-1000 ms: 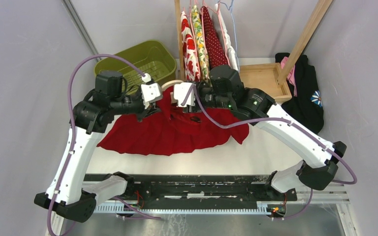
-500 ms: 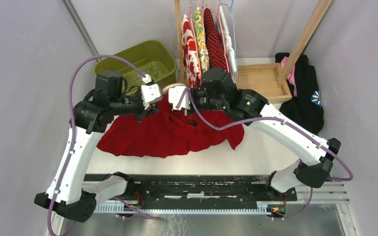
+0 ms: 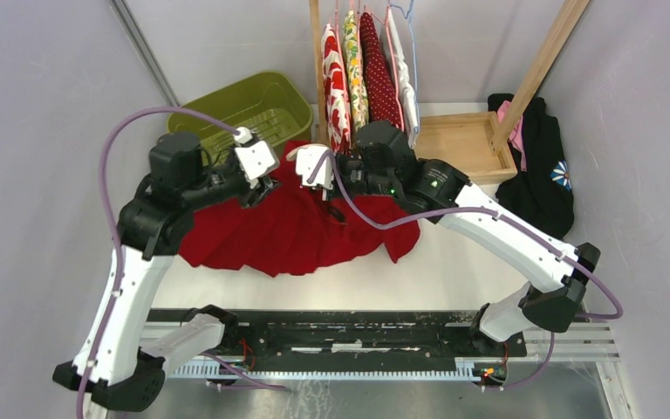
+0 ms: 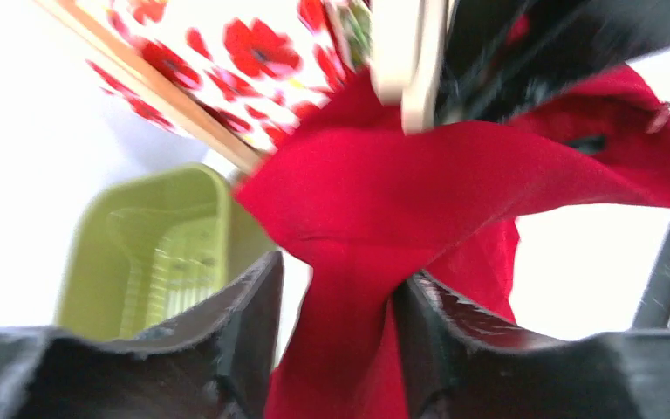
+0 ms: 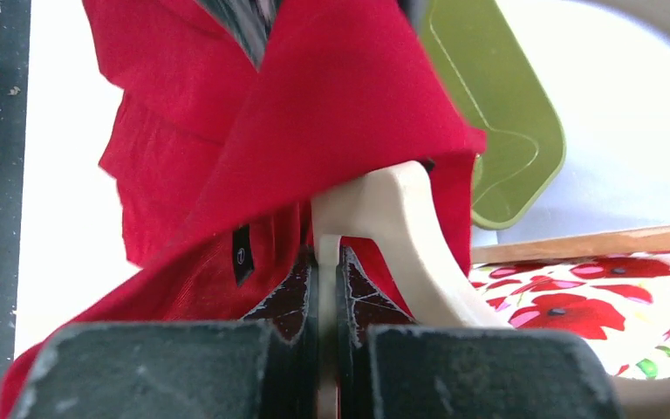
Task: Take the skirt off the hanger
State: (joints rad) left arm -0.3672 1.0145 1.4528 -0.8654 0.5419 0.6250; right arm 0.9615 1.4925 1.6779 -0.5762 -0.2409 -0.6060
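At mid-scene, right gripper (image 5: 327, 288) pinched the hanger (image 5: 401, 218); left gripper (image 4: 336, 305), jaws spread around the skirt (image 4: 419, 183), risked losing slack cloth, leaving it snagged.

Bright, even light from above; only the left wrist view is washed out and soft.
From overhead, the arms throw only faint shadows on the white bench (image 3: 454, 271). The left wrist view is blurred, the skirt (image 4: 384, 183) soft-edged against blown-out white. In the right wrist view, the dark right pincer (image 5: 327, 279) sits out of focus and the hanger (image 5: 393, 209) is sharper.
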